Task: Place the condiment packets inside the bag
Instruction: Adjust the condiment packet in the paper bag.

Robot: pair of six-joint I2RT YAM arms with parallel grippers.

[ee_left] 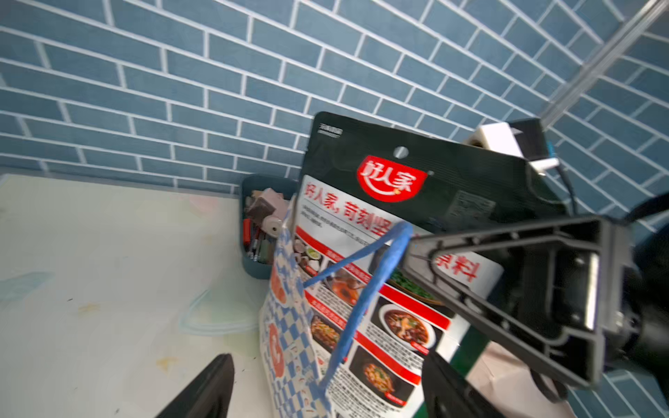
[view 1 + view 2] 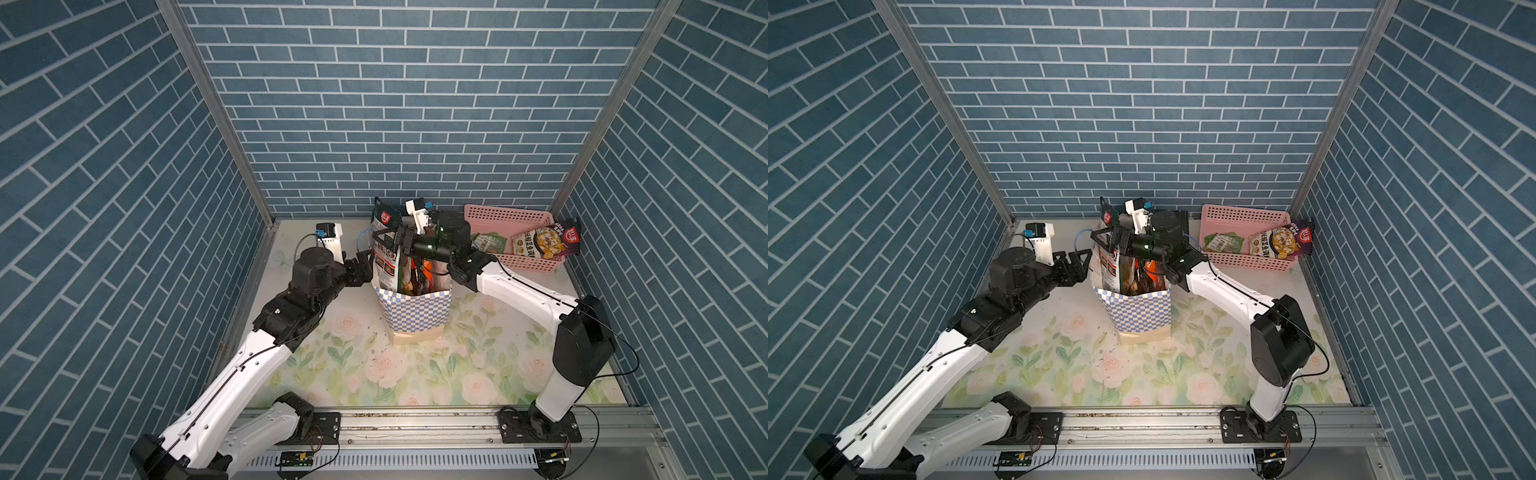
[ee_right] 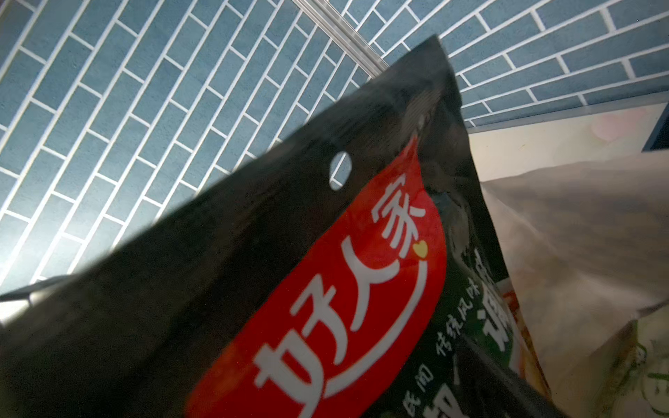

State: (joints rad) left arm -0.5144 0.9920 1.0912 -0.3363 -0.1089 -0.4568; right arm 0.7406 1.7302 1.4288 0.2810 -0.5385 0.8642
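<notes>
Several condiment packets (image 2: 415, 275) stand upright in the checkered bag (image 2: 415, 311) at the middle of the counter (image 2: 415, 374). A tall black packet (image 2: 385, 266) rises highest at the bag's left side. The right fingers (image 1: 506, 233) spread wide at its upper part, not pinching it. The left fingers (image 1: 213, 383) gape just left of the bag, holding nothing. Two more packets, green (image 2: 490, 242) and purple (image 2: 544, 241), lie in the pink basket (image 2: 507, 214), far right.

The tabletop (image 2: 374, 374), covered in a pale print of roses and green leaves, is carrying three things. The blue-and-white checkered bag (image 2: 415, 311) is standing upright near its middle. A pink basket (image 2: 524, 262) is sitting in the far right corner. A dark teal bin (image 1: 255, 269) is resting just behind the bag, against the back wall.
</notes>
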